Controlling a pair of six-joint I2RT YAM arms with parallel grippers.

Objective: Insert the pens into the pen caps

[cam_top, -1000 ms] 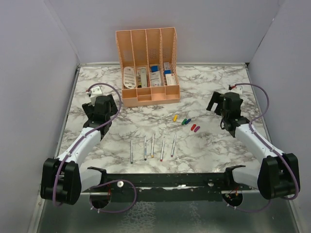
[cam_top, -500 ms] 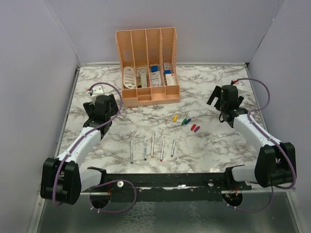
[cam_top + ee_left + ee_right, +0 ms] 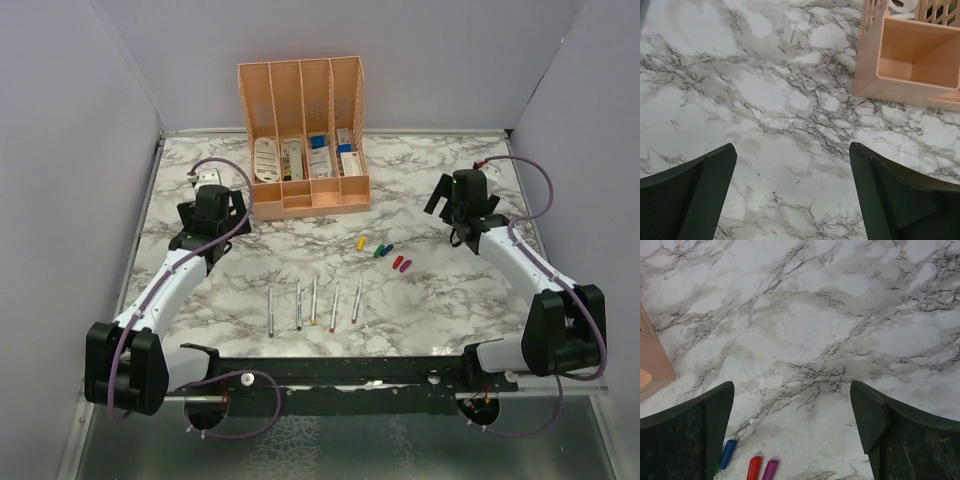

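Observation:
Five grey-white pens (image 3: 314, 303) lie side by side near the middle front of the marble table (image 3: 430, 170). The caps lie in a loose group to their right: yellow (image 3: 360, 242), green (image 3: 378, 253), blue (image 3: 387, 247), red (image 3: 397, 263) and magenta (image 3: 406, 263). My left gripper (image 3: 211, 216) is open and empty, over bare marble (image 3: 792, 165) left of the organiser. My right gripper (image 3: 458, 208) is open and empty (image 3: 791, 405), right of the caps. Its view shows the blue cap (image 3: 728, 454), red cap (image 3: 754, 468) and magenta cap (image 3: 770, 470) at the bottom left.
A peach organiser (image 3: 305, 196) with white and blue items stands at the back centre; its front corner shows in the left wrist view (image 3: 910, 60) and its edge in the right wrist view (image 3: 652, 365). Grey walls enclose the table on three sides.
Both grippers have moved a little away from me: the left one toward the organiser's left front, the right one toward the back and slightly left. Pens and caps have not moved.

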